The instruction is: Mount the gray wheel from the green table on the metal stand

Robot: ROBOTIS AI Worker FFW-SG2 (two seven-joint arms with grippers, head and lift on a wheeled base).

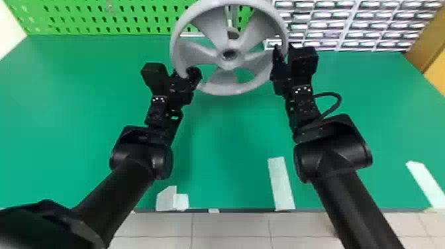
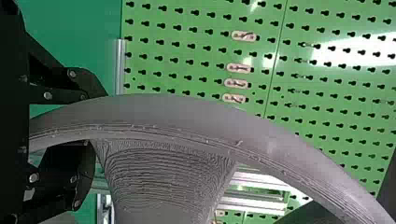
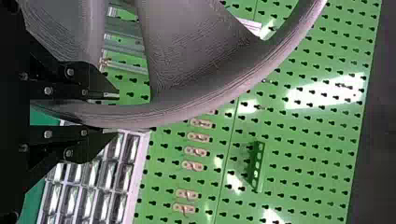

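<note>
Pickup's done imo, left end effector (image 2: 91, 119) and right end effector (image 3: 116, 114) gripping the gray wheel (image 1: 227, 66), metal stand (image 3: 122, 45) mounting's left.

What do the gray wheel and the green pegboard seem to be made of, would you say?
The gray wheel looks like matte plastic, perhaps 3D-printed, from the fine layered ridges on its spokes. The green pegboard is probably painted metal with a glossy finish, given its bright reflections.
</note>
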